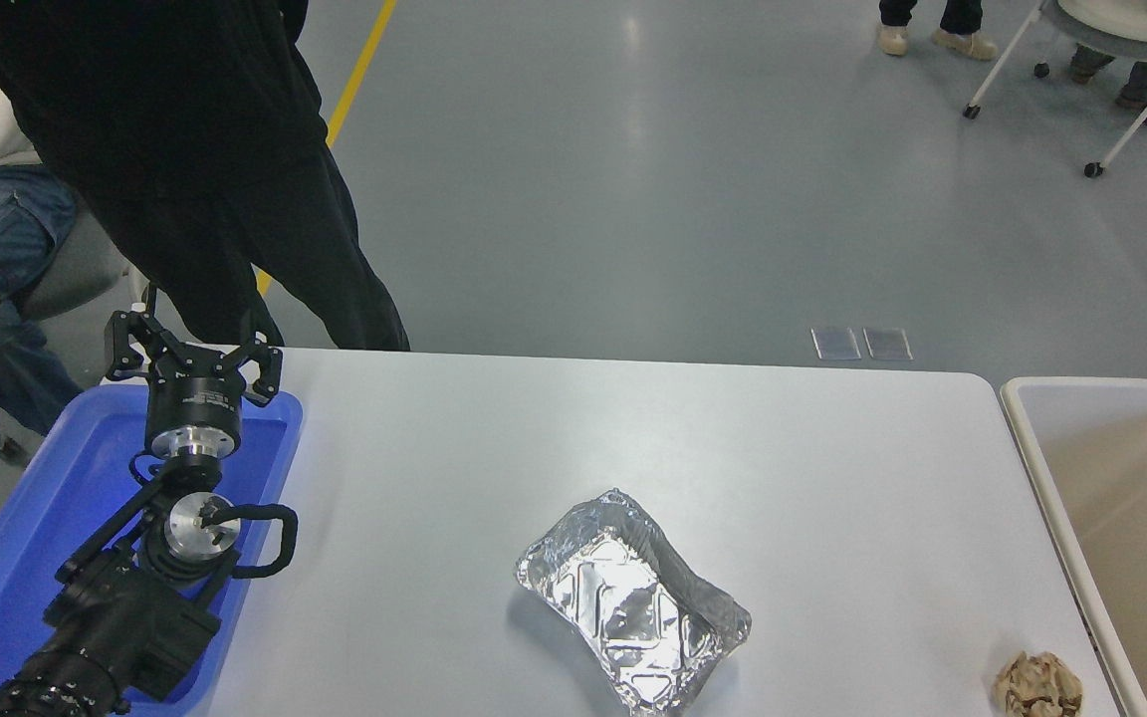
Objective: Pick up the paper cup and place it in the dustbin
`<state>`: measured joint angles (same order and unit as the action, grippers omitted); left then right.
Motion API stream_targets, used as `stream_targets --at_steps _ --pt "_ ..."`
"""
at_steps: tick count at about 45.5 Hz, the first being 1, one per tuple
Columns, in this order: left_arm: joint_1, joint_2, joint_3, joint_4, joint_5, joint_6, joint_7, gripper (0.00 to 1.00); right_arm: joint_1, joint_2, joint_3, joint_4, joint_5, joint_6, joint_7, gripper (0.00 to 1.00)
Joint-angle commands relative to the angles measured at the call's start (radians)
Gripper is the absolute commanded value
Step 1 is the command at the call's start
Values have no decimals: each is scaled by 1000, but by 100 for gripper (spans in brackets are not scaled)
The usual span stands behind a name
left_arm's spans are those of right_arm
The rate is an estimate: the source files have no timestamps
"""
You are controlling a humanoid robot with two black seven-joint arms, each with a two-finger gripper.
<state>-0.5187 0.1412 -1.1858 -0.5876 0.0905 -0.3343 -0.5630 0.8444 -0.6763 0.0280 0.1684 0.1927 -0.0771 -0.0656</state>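
The paper cup is out of view. The dustbin (1032, 438), beige with a thick cream-white rim, stands at the right edge beside the table, and what I see of its inside is bare. My left gripper (193, 342) is parked open and empty over the far end of the blue tray. My right arm and gripper are out of view.
A shallow blue tray (36, 518) lies at the table's left edge under my left arm. A crinkled silver foil tray (633, 602) sits at centre front. A crumpled brown paper ball (1037, 685) lies at front right. A person in black (185, 149) stands at far left.
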Motion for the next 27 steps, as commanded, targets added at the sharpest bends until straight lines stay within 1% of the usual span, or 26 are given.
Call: stream_targets --at_steps 1,7,16,23,27 --pt "0 0 0 0 0 0 0 99 -205 109 159 -98 27 0 7 0" --pt "0 0 0 0 0 0 0 99 -249 133 161 -98 27 2 9 0" --pt "0 0 0 0 0 1 0 99 -272 170 158 -98 25 2 26 0" --pt "0 0 0 0 0 0 0 99 -288 202 161 -98 25 0 27 0" --pt "0 0 0 0 0 1 0 99 -300 216 161 -98 25 0 41 0"
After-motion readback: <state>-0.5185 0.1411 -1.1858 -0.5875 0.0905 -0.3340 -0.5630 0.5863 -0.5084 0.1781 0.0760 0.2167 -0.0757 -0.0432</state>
